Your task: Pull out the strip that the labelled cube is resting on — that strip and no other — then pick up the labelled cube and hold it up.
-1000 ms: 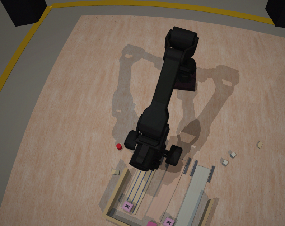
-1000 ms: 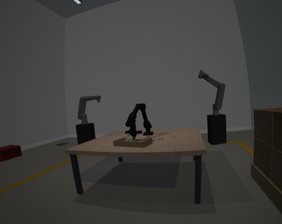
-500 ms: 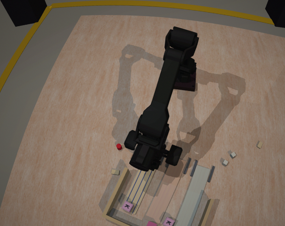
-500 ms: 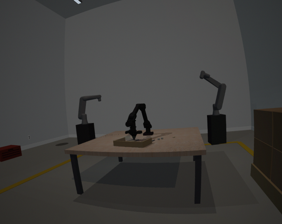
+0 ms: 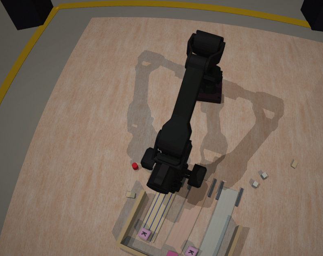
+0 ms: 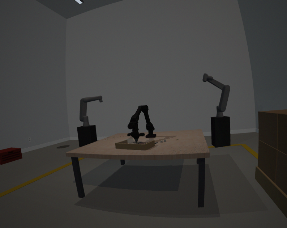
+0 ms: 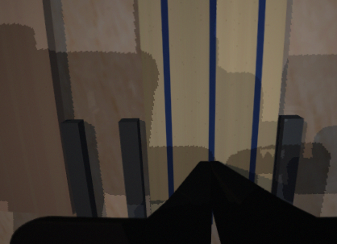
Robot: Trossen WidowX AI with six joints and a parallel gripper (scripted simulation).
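A pink cube [image 5: 144, 232] marked K sits at the far end of the cream strip [image 5: 156, 212] [image 7: 189, 72] with blue lines, towards its left edge. A second pink K cube [image 5: 190, 251] is at the lower edge of the top view, between a pink strip [image 5: 181, 228] [image 7: 24, 112] and a pale grey-white strip [image 5: 217, 217]; what it rests on I cannot tell. My gripper [image 7: 208, 171] [image 6: 136, 141] is shut and empty, fingertips together above the near part of the cream strip. The arm hides it in the top view.
Dark upright bars [image 5: 212, 187] [image 7: 131, 164] [image 7: 289, 156] flank the strips' near ends. A wooden tray wall [image 5: 132, 217] [image 6: 131, 146] surrounds the strips. A magenta block [image 5: 171, 253] is partly in view. A red cylinder [image 5: 134, 165], a tan block [image 5: 130, 194] and small pale cubes [image 5: 264, 175] lie outside.
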